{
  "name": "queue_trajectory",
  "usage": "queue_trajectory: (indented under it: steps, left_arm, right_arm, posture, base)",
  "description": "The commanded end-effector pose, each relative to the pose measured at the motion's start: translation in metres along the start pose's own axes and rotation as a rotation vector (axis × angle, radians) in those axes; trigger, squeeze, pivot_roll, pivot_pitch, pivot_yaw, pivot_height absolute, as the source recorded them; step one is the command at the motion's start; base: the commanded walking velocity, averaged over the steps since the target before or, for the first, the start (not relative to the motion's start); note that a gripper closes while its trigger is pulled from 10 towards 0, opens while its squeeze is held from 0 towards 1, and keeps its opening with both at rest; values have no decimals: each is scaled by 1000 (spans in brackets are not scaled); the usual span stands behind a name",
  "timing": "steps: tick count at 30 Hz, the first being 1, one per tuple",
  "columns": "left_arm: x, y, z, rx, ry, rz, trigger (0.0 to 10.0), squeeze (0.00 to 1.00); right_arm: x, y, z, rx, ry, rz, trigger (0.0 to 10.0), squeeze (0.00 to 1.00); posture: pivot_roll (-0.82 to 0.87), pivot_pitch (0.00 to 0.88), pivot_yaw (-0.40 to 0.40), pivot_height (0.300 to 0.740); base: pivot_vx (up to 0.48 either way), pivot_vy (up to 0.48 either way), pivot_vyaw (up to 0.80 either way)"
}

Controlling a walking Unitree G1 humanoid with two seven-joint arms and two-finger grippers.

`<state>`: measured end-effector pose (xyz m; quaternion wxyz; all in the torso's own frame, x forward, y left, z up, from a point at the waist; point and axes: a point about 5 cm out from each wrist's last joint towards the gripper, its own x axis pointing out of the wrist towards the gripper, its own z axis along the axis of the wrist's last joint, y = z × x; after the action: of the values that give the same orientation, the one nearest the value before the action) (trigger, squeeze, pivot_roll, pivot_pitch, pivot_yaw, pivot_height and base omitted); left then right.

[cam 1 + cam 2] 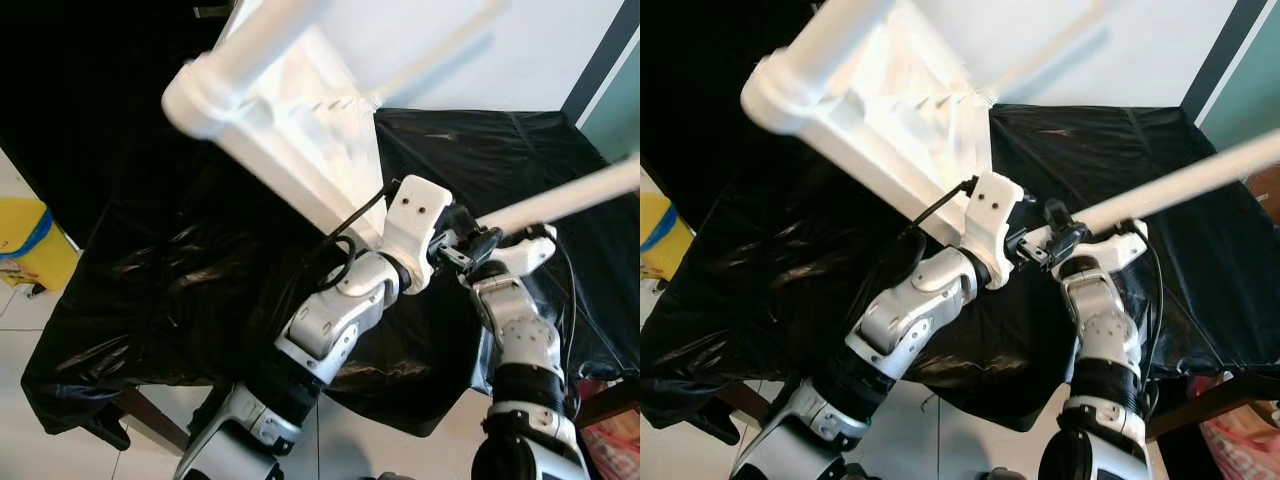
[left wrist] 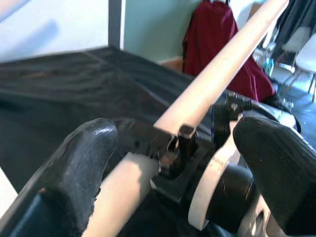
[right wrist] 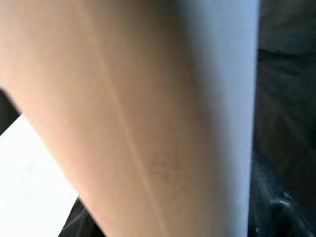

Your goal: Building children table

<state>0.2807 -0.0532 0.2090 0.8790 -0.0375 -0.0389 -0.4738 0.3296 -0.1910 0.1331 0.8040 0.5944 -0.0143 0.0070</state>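
We log: smooth round pale table leg [image 1: 1180, 185], clamped in right gripper [image 1: 1048, 243]; left gripper [image 2: 187, 163] spread apart; white ribbed tabletop [image 1: 290, 120]; glossy black sheet [image 1: 180, 270].

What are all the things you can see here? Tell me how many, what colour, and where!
Table top: one, white, tilted up over the black cloth.
Table legs: three, white, one in the right tool and two on the table top.
Cloth: one, black, spread under everything.
Bin: one, yellow, on the floor at left.
Red cloth: one, hanging in the background.
Left tool: black fingers open, beside the leg.
Right tool: black, shut on the leg.
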Motion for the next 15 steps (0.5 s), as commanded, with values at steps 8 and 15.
queue_trajectory:
  steps: [8,15]
  left_arm:
    - [-6,-8,-26,61,100,-272,10000,0]
    - [-16,21,-38,174,142,-223,10000,0]
  right_arm:
    - [-20,-22,-20,238,52,-35,10000,0]
    - [-53,-69,-19,420,-5,-240,10000,0]
  posture:
    - [-178,86,-18,740]
    - [-189,97,-9,740]
  base:
    - [0,0,0]
    - [0,0,0]
